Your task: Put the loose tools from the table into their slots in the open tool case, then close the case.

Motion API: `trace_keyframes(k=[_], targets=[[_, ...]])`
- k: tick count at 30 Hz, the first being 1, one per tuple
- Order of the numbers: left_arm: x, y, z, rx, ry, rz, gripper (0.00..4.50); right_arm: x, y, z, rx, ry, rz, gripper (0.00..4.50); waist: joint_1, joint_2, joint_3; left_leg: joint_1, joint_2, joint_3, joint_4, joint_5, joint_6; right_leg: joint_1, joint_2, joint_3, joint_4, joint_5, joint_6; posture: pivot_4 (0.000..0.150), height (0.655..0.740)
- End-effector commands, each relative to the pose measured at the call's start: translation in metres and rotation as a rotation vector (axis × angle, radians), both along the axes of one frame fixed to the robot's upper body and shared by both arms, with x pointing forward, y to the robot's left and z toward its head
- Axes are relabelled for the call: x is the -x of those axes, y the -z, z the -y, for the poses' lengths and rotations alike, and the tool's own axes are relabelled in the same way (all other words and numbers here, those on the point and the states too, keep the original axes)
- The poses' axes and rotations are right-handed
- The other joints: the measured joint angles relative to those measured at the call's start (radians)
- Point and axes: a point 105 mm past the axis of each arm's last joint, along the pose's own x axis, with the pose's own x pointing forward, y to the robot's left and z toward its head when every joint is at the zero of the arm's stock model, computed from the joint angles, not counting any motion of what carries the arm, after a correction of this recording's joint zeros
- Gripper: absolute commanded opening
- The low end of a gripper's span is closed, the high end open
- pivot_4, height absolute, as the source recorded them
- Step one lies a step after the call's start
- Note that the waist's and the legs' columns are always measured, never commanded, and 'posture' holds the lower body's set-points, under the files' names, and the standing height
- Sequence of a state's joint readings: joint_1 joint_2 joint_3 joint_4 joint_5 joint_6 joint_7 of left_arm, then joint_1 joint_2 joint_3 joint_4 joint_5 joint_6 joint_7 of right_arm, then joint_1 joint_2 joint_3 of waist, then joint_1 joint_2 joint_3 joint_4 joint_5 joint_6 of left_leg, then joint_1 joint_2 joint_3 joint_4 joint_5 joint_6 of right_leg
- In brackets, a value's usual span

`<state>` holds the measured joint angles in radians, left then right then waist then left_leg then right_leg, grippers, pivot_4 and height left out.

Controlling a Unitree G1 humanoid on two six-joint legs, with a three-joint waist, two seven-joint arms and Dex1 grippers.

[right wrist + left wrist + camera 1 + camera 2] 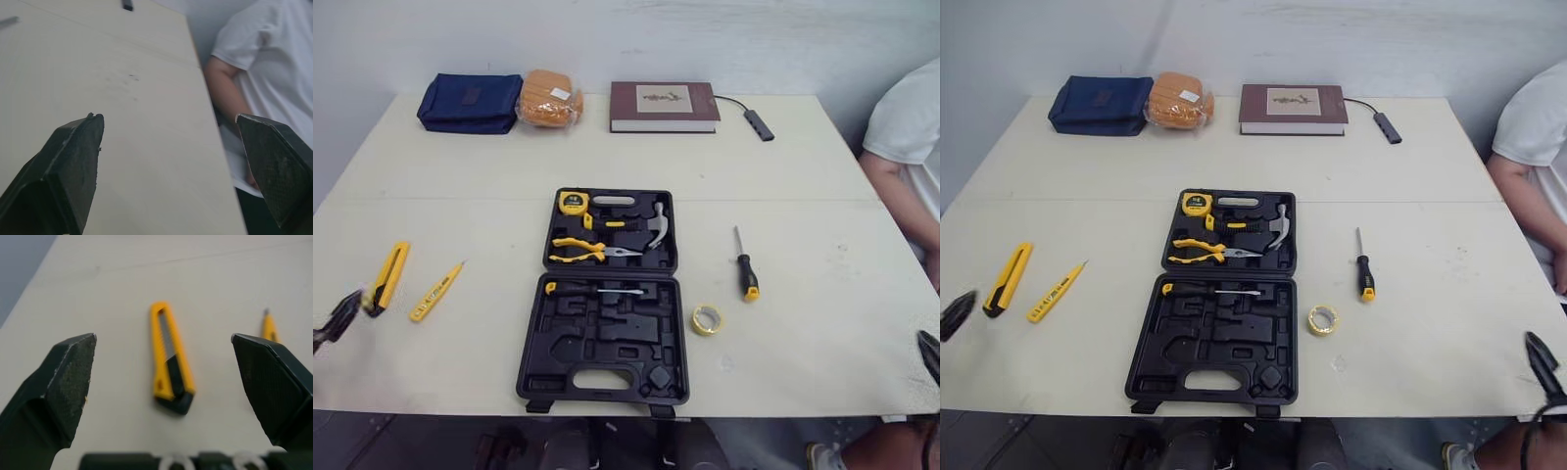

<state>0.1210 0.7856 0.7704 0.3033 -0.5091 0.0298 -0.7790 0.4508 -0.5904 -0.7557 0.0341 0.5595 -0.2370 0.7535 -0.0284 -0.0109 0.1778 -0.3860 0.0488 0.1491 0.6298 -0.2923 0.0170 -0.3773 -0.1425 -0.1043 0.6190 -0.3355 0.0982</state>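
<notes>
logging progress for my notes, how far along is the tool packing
Partly done: tape measure, hammer, pliers and one screwdriver sit in the open case. In hand: nothing yet; the open left gripper is aimed at the knife. To do: knife, yellow pen-like tool, loose screwdriver, tape roll, then closing the case.

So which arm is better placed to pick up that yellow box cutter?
Left. The left tool is open, facing the yellow box cutter close by; the right tool is on the case's other side.

Cream table against pale, seemingly bluish wall
</notes>
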Motion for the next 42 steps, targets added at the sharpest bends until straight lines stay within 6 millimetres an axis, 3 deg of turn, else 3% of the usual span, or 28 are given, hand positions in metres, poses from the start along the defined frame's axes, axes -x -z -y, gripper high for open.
trace_keyframes(k=[1,7,11,17,30,37,40,42], targets=[[-0.036,-0.034,0.097,-0.058,0.414,0.037,4.45,-0.038,-0.014,-0.048,-0.091,-0.080,-0.220,4.50,0.001,0.003,0.000,0.000,0.000,0.000,0.000,0.000,0.000,0.000,0.000,0.000,0.000,0.000,0.000,0.150,0.7400],[-0.037,-0.043,0.182,-0.044,0.802,-0.028,4.45,-0.055,-0.024,-0.105,-0.226,-0.242,-0.448,4.50,0.002,0.003,0.001,-0.002,0.000,-0.001,-0.001,0.005,0.003,-0.001,0.002,-0.001,0.001,-0.001,-0.001,0.150,0.7400],[-0.013,-0.041,0.242,-0.060,1.107,-0.076,4.45,-0.068,-0.028,-0.120,-0.239,-0.247,-0.557,4.50,0.002,0.001,0.002,-0.004,-0.001,0.000,0.002,0.008,0.004,-0.001,0.004,-0.001,0.001,0.000,0.000,0.150,0.7400],[0.002,-0.044,0.284,-0.083,1.309,-0.056,4.45,-0.091,-0.032,-0.138,-0.290,-0.230,-0.647,4.50,0.004,-0.001,0.003,-0.004,0.000,-0.001,0.004,0.011,0.004,0.000,0.008,0.000,0.002,0.001,0.001,0.150,0.7400],[0.007,-0.037,0.310,-0.095,1.404,-0.034,4.45,-0.134,-0.010,-0.157,-0.247,-0.064,-0.712,4.50,0.003,-0.001,0.003,-0.009,0.000,-0.001,0.007,0.014,0.004,-0.004,0.012,0.000,0.003,0.001,0.002,0.150,0.7400],[0.009,-0.037,0.311,-0.102,1.425,-0.041,4.45,-0.141,0.003,-0.162,-0.242,-0.028,-0.757,4.50,0.003,-0.001,0.003,-0.020,-0.001,-0.001,0.014,0.015,0.005,-0.014,0.012,0.000,0.010,0.001,0.002,0.150,0.7400],[0.010,-0.036,0.311,-0.110,1.430,-0.045,4.50,-0.140,0.009,-0.161,-0.235,-0.009,-0.783,3.78,0.003,-0.001,0.003,-0.021,-0.001,-0.001,0.017,0.016,0.006,-0.015,0.012,0.000,0.011,0.002,0.003,0.150,0.7400],[0.010,-0.036,0.311,-0.111,1.430,-0.045,4.50,-0.140,0.011,-0.160,-0.240,0.004,-0.787,2.85,0.003,-0.001,0.002,-0.021,-0.001,-0.001,0.017,0.016,0.007,-0.015,0.012,0.000,0.011,0.003,0.004,0.150,0.7400]])
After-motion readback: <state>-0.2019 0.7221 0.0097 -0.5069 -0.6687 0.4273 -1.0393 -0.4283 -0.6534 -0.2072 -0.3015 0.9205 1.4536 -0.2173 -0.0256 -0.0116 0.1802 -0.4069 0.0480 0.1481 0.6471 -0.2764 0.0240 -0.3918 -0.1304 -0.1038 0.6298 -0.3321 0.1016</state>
